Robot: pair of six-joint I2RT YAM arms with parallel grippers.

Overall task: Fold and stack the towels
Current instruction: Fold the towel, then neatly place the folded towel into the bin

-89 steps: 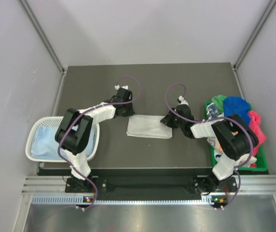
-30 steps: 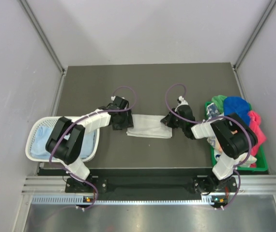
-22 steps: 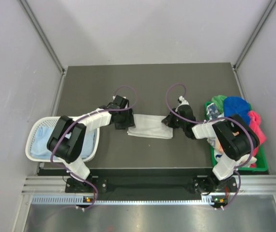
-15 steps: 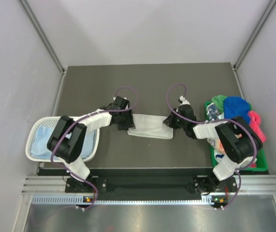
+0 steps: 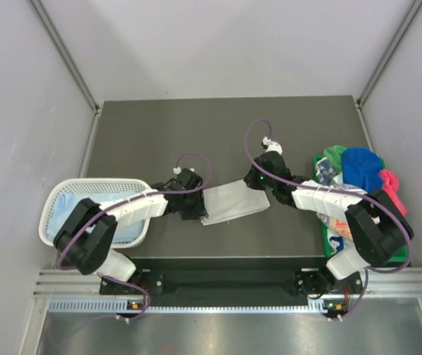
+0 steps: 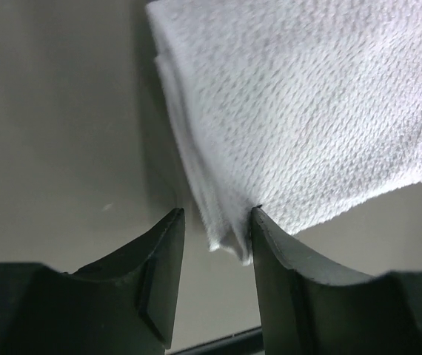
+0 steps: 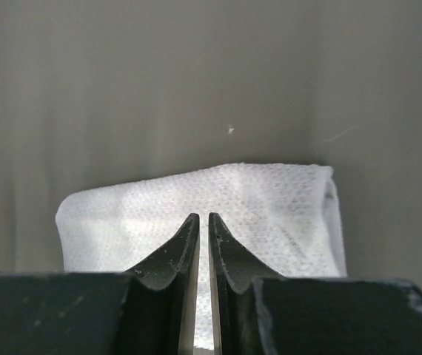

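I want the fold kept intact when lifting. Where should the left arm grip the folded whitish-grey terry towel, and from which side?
The layered corner at the left end of the folded whitish-grey terry towel, approached low from that side: the layers' edges stack there, so one pinch should catch all. The open left end effector straddles that corner.

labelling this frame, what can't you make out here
Top view: the left arm hides part of the basket and its pale blue towel.
Top view: the right arm covers the near towels of the pile; number unclear.
Right wrist view: the right hand is nearly closed over the whitish-grey towel; a pinch cannot be confirmed.
Left wrist view: that towel runs off the top and right edges.
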